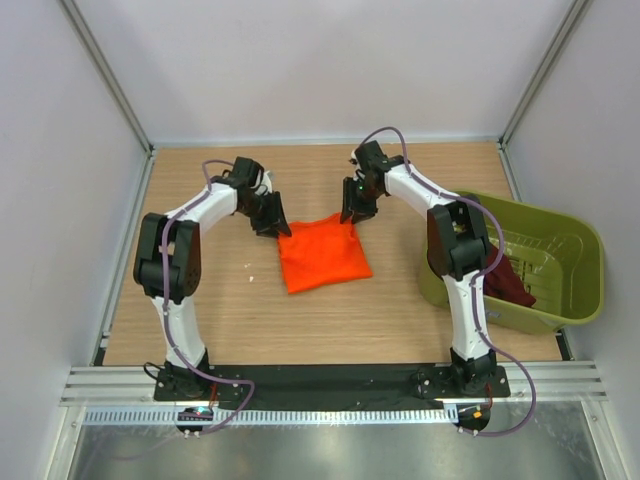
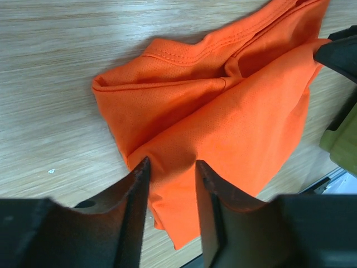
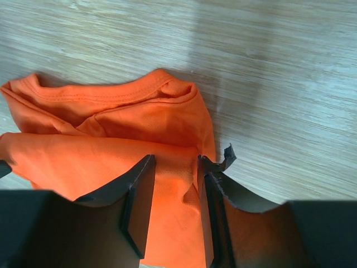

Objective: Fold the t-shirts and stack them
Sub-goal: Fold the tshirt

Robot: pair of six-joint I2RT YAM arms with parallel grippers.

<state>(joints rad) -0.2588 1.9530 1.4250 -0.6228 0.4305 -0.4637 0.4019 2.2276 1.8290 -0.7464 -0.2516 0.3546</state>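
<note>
The orange t-shirt (image 1: 322, 255) lies folded into a rough square on the wooden table. My left gripper (image 1: 272, 225) is down at its far left corner. In the left wrist view the gripper (image 2: 172, 162) is open, jaws partly apart astride a raised fold of orange t-shirt (image 2: 234, 117). My right gripper (image 1: 352, 215) is at the far right corner. Its jaws (image 3: 175, 159) also stand open, with puckered orange t-shirt (image 3: 111, 151) between them. The maroon t-shirt (image 1: 510, 285) lies crumpled in the tub.
An olive-green plastic tub (image 1: 590, 270) stands at the right edge of the table, close to my right arm. Grey walls enclose the table on three sides. A bit of black tape (image 3: 228, 156) sticks out from the right gripper's finger.
</note>
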